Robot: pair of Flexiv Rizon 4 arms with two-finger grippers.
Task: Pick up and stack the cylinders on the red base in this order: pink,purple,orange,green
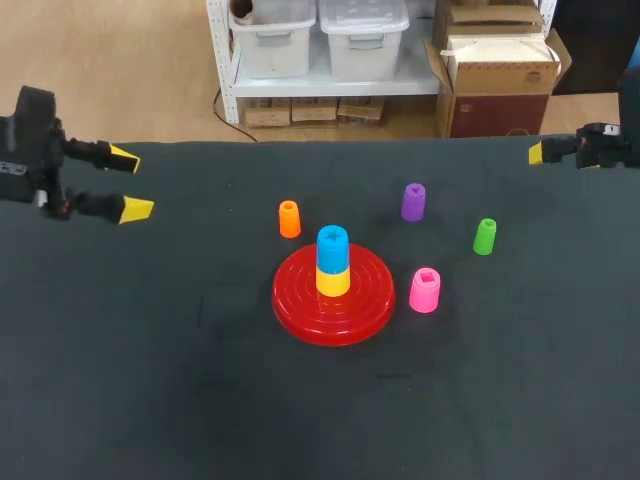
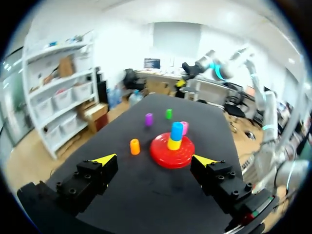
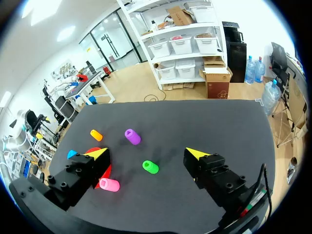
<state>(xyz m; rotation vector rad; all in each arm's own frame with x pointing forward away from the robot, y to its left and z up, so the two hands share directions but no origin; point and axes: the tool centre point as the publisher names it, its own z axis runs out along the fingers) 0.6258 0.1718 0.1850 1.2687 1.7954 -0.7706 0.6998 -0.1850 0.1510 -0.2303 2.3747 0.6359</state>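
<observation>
I am holding my left gripper [image 1: 130, 184] and my right gripper [image 3: 146, 153] wide open and empty, each hanging far off from the red base [image 1: 300, 312].

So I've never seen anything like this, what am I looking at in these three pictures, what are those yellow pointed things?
A robot with two arms at a black table. One picture looks down from above; the two round ones come from a camera on each wrist. The yellow points are the fingertips of the left gripper and right gripper, both open, holding nothing. On the table sits a red base with a blue cylinder stacked on a yellow cylinder. Around it stand loose orange, purple, green and pink cylinders.
</observation>
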